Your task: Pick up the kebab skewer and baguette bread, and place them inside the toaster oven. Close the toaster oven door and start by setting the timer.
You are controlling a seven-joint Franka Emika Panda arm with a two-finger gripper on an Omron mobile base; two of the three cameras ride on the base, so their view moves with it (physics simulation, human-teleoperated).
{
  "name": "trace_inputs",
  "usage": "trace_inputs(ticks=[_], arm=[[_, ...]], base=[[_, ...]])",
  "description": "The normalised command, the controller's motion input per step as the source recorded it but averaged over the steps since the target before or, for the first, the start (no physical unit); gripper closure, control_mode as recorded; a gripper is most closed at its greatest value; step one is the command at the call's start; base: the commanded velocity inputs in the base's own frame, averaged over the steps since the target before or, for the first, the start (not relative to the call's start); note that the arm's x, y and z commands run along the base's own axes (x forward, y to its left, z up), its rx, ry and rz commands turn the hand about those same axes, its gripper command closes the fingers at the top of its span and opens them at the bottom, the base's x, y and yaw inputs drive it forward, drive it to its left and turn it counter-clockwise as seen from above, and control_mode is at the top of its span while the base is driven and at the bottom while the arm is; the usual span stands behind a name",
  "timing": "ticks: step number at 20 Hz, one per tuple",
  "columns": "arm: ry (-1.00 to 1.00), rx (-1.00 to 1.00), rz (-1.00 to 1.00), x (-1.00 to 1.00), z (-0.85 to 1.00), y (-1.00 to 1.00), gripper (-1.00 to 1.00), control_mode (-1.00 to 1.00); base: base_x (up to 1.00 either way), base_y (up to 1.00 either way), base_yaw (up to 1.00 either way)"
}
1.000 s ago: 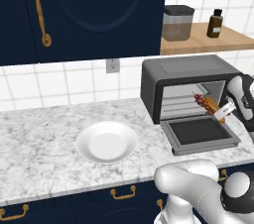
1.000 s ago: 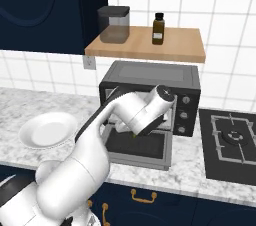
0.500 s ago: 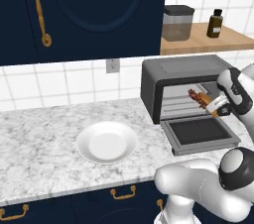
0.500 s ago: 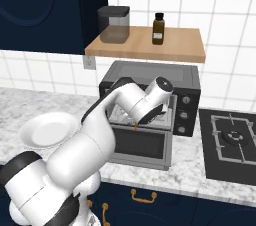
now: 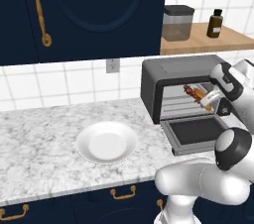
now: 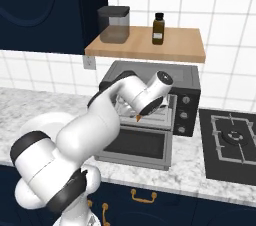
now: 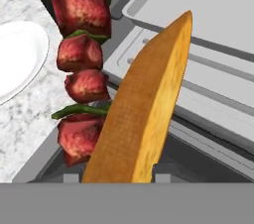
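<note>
2 foods [image 5: 199, 96] now deeper ovenward

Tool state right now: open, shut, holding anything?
Tool: shut on the skewer and the baguette, held together at the open oven mouth.

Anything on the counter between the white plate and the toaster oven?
Nothing: in the left base view, bare marble counter runs from the white plate to the toaster oven and its dropped door.

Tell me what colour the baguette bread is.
Orange-tan baguette bread, clearest in the hand view.
</note>
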Motion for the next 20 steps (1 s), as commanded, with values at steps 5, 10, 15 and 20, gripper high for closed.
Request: trace_inputs(ticks=[5,10,15,20], arm=[[0.02,0.0,0.0,0.02,-0.46,0.01,1.0,-1.0],[0.0,0.0,0.0,0.04,-0.31,0.0,1.0,-1.0],[0.0,0.0,0.0,0.32,0.16,0.0,1.0,-1.0],[0.0,0.0,-0.01,0.38,0.15,0.0,1.0,-1.0]], base=[[0.0,0.0,0.0],[0.0,0.0,0.0],[0.0,0.0,0.0],[0.0,0.0,0.0]])
